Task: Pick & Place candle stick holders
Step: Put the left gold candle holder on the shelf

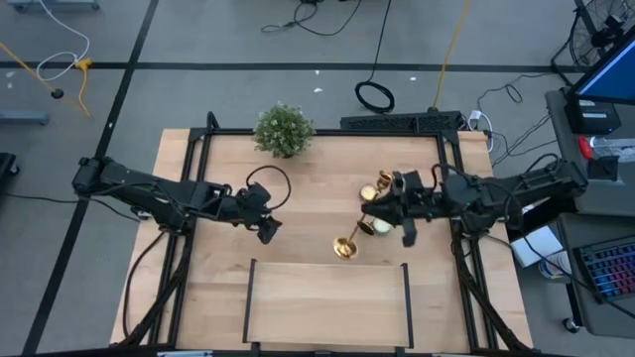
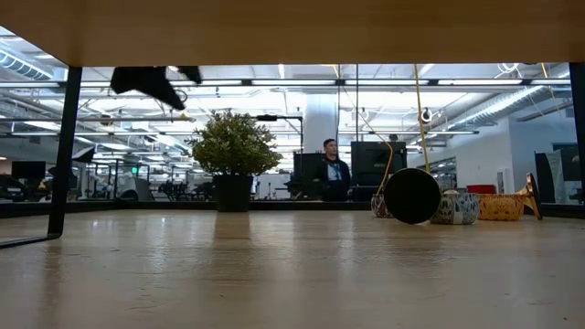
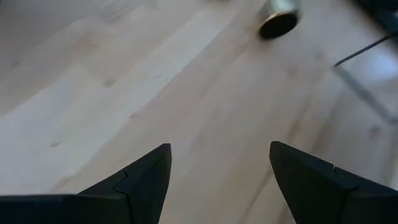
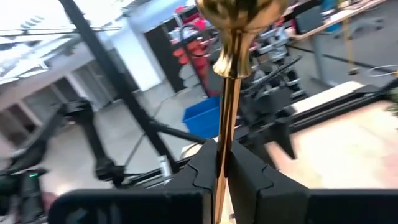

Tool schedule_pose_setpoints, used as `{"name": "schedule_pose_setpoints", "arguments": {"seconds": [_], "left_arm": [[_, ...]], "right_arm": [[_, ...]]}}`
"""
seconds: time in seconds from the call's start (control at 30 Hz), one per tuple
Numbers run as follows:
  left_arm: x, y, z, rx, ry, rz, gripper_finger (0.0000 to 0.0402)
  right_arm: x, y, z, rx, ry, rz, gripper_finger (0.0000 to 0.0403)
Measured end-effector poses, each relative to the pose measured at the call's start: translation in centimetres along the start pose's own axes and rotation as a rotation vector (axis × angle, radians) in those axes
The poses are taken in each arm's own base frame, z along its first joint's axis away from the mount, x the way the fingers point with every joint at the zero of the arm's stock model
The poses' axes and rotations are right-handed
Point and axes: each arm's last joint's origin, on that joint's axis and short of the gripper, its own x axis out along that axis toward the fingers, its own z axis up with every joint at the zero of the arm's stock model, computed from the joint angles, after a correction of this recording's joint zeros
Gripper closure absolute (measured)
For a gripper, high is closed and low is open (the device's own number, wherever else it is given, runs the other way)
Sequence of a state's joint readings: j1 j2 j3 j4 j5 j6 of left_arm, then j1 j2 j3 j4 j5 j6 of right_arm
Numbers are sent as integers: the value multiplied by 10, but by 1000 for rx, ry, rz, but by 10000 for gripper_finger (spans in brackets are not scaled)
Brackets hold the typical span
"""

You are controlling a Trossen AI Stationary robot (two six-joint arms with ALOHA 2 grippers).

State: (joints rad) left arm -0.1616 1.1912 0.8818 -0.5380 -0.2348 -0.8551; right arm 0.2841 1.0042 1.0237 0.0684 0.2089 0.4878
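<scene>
The candle stick holders [image 1: 369,213] lie on the table's [image 1: 308,288] right half, the plant [image 1: 284,129] at its far edge.

The left gripper [image 1: 270,230] hangs above the table's left-middle, its 2 fingers [image 3: 147,180] spread wide and empty. The right gripper [image 4: 222,163] (arm reaching in from the right) is clamped tight on a slim brass stem [image 4: 231,112].

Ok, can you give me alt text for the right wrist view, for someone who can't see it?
The right gripper is shut on the slim stem of a brass candle stick holder, whose flared end fills the frame's upper edge. Behind it lie dark frame bars, a blue bin and a blurred room.
</scene>
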Motion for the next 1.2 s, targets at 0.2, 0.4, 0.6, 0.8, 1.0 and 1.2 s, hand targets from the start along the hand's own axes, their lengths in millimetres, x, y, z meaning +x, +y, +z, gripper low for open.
{"name": "schedule_pose_setpoints", "arguments": {"seconds": [0.2,0.4,0.6,0.8,1.0,1.2], "left_arm": [[-1,-11,10,-115,-92,-112,128],[-3,-18,16,-203,-171,-184,128],[-6,-24,15,-275,-234,-191,128],[-9,-30,10,-286,-226,-223,128],[-12,-36,2,-304,-224,-235,128],[-15,-43,-6,-311,-233,-243,128]], "right_arm": [[-16,24,-1,29,0,133,384],[-32,44,-5,57,22,247,385],[-38,63,-14,15,40,338,385],[-39,85,-20,-107,56,322,385],[-32,113,-30,-232,199,231,385],[-15,137,-46,-300,265,137,385]]}}
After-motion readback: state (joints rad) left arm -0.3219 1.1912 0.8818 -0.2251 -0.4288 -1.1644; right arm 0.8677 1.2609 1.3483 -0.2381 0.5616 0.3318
